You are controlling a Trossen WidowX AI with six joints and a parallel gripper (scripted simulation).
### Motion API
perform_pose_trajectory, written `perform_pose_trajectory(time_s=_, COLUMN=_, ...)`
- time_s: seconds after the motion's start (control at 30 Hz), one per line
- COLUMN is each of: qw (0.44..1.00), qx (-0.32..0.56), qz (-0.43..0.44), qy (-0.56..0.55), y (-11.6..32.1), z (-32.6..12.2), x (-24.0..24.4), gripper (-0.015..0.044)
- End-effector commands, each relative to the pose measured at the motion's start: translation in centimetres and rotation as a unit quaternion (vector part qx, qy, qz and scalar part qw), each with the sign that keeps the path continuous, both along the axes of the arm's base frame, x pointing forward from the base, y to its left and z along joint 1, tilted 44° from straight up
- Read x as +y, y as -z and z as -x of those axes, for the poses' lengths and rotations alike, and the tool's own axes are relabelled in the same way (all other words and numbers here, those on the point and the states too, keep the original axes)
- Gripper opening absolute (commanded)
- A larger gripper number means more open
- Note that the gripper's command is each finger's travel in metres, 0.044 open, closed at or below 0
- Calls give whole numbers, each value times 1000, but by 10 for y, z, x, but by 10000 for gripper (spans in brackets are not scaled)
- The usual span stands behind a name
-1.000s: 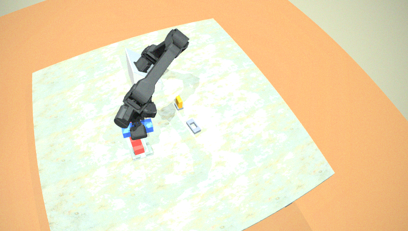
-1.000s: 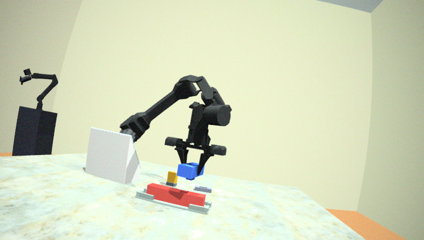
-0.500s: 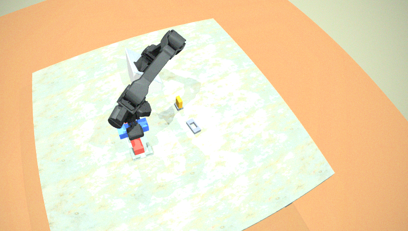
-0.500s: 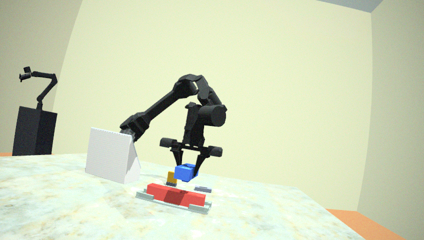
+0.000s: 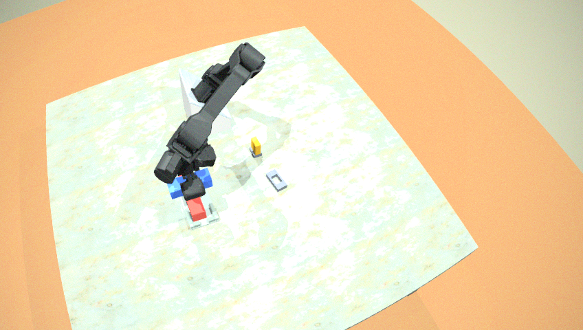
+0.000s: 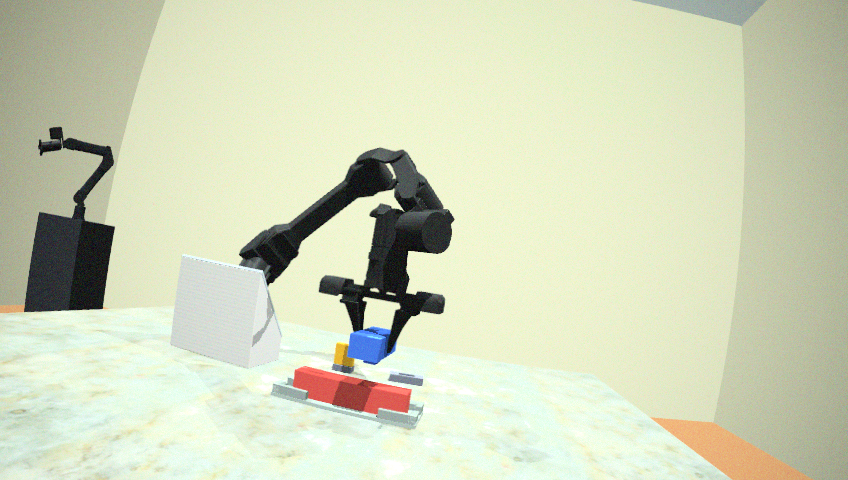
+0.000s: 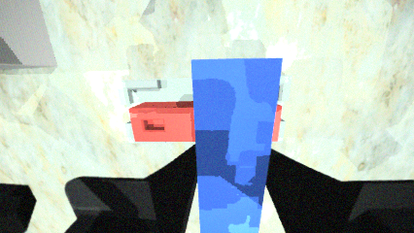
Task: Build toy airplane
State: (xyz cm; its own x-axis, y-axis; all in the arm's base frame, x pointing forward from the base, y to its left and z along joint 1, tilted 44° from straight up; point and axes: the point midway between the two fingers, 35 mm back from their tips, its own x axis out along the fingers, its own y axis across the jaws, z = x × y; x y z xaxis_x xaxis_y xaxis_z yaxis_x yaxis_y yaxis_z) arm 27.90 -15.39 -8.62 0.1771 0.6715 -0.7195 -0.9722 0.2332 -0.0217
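Observation:
The red fuselage (image 5: 196, 209) (image 6: 318, 380) (image 7: 179, 127) lies lengthwise in the pale grey cradle (image 6: 289, 390) (image 7: 146, 85) and looks level. Its tail socket shows in the wrist view; the wing hides the middle socket. My gripper (image 6: 375, 337) (image 7: 227, 148) is shut on the blue wing (image 5: 205, 178) (image 6: 367, 346) (image 7: 228, 107), crosswise above the fuselage. The exterior view shows a gap below the wing and its tab pointing down. The yellow tail fin (image 5: 256, 145) (image 6: 342, 353) stands upright in a small grey holder (image 5: 256, 155) (image 6: 342, 368), away from the gripper.
An empty grey rectangular holder (image 5: 282, 188) (image 6: 405, 379) lies beyond the fin, on the marbled mat (image 5: 347, 204) (image 6: 148, 422). A white wedge-shaped block (image 5: 185, 95) (image 6: 217, 309) (image 7: 29, 29) stands by the arm's base. Another arm (image 6: 95, 145) stands on a dark pedestal (image 6: 53, 261) in the background.

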Motion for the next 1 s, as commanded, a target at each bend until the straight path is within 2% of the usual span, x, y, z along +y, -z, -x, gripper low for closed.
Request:
perform_pose_trajectory(time_s=0.0, qw=1000, qx=-1, qz=3, qy=-2, y=0, z=0, x=-2, gripper=195)
perform_pose_trajectory(time_s=0.97, qw=1000, qx=-2, qz=2, qy=-2, y=29, z=-7, x=25, gripper=195)
